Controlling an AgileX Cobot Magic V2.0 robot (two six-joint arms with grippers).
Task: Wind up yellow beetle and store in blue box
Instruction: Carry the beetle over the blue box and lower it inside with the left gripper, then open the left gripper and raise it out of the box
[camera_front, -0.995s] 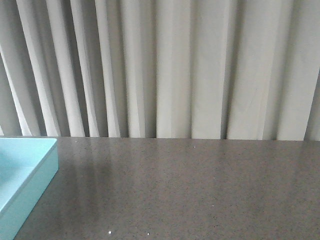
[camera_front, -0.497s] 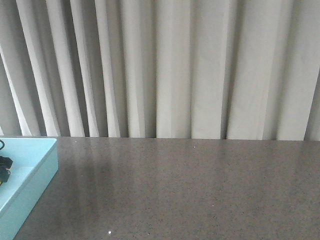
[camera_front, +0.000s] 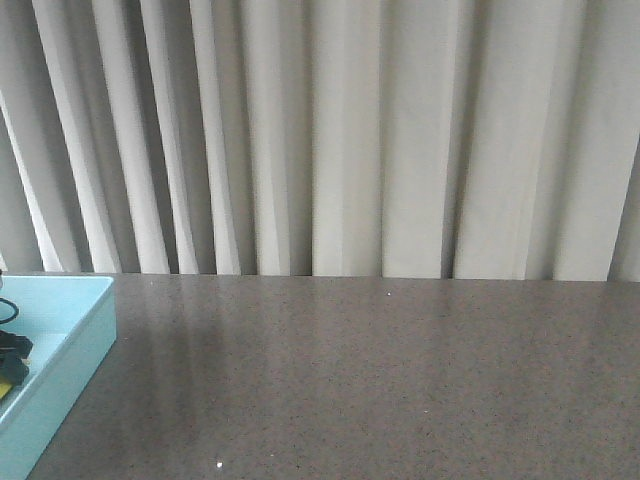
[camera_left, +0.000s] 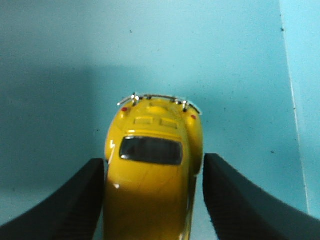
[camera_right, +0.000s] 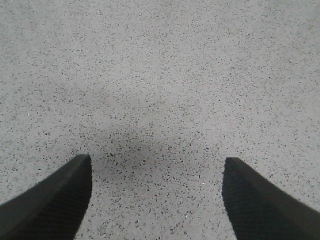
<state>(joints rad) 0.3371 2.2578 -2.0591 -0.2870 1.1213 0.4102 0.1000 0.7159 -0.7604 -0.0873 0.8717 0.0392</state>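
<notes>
A: Left first. What's our left gripper (camera_left: 152, 200) doing?

B: Fingers (camera_left: 75, 205) sit on both flanks of the yellow beetle (camera_left: 152, 170). One looks touching, the other shows a sliver of gap, so we can't tell if it's clamped or let go.

A: Where's the car?

B: Over the floor of the blue box (camera_left: 60, 60), box wall just beside it. Its long axis runs straight out from the gripper, chrome bumper end leading. In the front view a dark bit of gripper and a bit of the yellow car show over the blue box (camera_front: 85, 330).

A: Right side?

B: Right gripper (camera_right: 157, 195) spread wide, holding nothing, over bare speckled table (camera_right: 160, 75), well apart from the box.

A: So the left arm's nearer; we'd judge release is its call.
</notes>
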